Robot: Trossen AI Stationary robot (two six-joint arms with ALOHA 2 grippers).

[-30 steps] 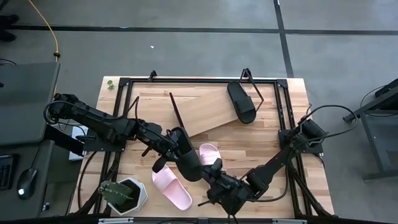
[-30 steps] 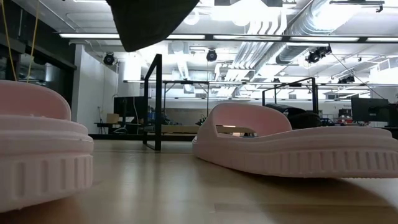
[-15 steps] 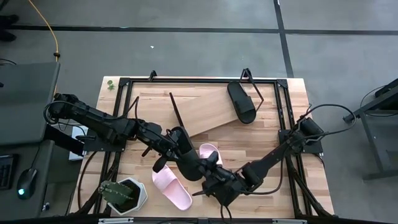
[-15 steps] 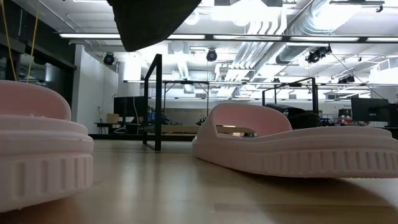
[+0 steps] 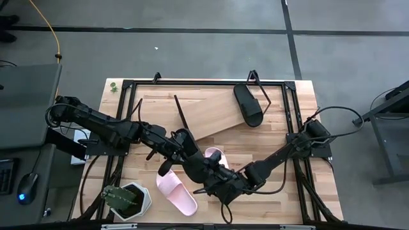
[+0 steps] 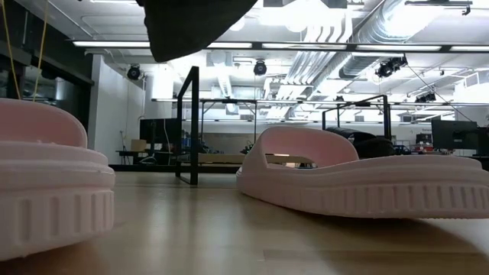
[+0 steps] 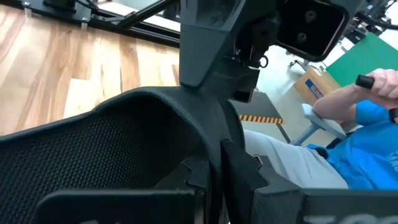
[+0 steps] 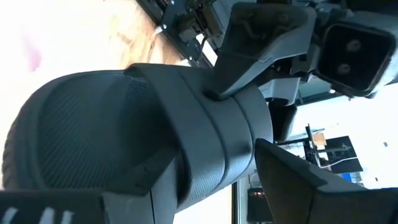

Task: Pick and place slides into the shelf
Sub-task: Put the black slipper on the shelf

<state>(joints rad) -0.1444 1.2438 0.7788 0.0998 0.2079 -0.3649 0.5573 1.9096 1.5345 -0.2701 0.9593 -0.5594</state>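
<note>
Light wooden tabletop (image 5: 307,102) inside a black frame, grey floor all round.

Near mid-table, left gripper (image 5: 183,148): clenched on the wide strap of the held black slide (image 5: 195,167). Carries it clear of the wood, sole hanging above the table. Shows in the low view as a dark shape (image 6: 191,27) at the upper edge, well above the surface. From the left wrist, ribbed dark footbed (image 7: 112,149) close up, own fingers (image 7: 242,171) pinched together at the strap's edge.

Right up against the same slide from the front-right, right gripper (image 5: 214,180): jaws standing part open. From the right wrist, one dark finger (image 8: 298,180) beside the strap (image 8: 205,124). Cannot tell whether either finger touches the slide.

Just beneath and beside the pair, on the table: one pink slide (image 5: 177,191) lying flat towards the front, left of the right gripper; the other pink slide (image 5: 215,154) partly covered by the arms, just behind them. Both seen low across the wood, one at the near left (image 6: 46,183), one farther right (image 6: 359,179).

Farther back, the shelf (image 5: 211,112): slanted light board on a thin black wire frame. At its right end, the second black slide (image 5: 248,104), lying at an angle on the board.

At the front left corner, a green plant in a white pot (image 5: 128,199).

Beyond the table, in the left wrist view, a person in a blue top (image 7: 367,149).
</note>
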